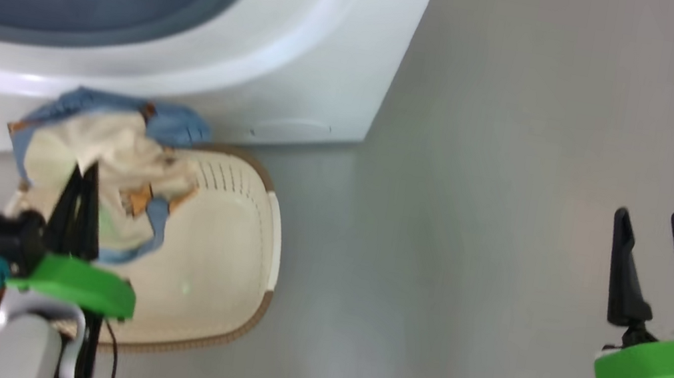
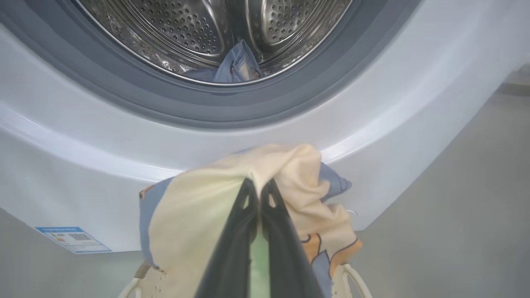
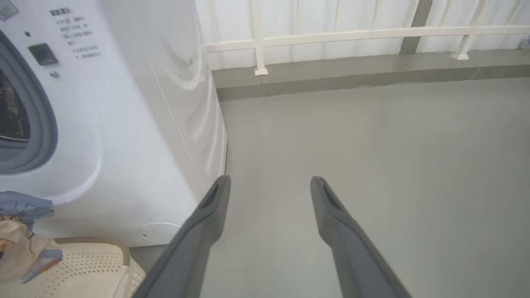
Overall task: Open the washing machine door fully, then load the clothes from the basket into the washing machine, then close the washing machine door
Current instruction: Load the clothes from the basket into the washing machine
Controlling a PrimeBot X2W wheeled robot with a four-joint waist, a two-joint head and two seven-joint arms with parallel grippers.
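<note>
While the left tool (image 1: 84, 170) is pinched shut on the clothes (image 1: 114, 147), a cream and blue bundle bunched around its tips, that bundle hangs over the left end of the basket (image 1: 233, 247) at the lower left of the head view, just below the white front of the washer (image 1: 304, 55). Whether the fabric has cleared the basket entirely I cannot tell (its lower folds seem to reach the rim). Seen from the left wrist, the drum (image 2: 186, 33) mouth lies straight above the closed fingers in the frame, uncovered and ringed by the grey-blue gasket (image 2: 232, 105), with a blue piece (image 2: 238, 68) lying at its bottom edge. So the target sits dead ahead along the tool's own long axis, and higher up. The coming move, as I judge it, is a lift and a push forward over the gasket lip, then a release deep enough that nothing drapes back out. The left arm is plainly the nearer one. The right tool (image 1: 650, 216) stands at the lower right of the head view over bare floor (image 1: 491, 240), fingers spread moderately wide and holding nothing, well apart from both basket and washer. The likeliest snag is a trailing fold catching on the gasket
</note>
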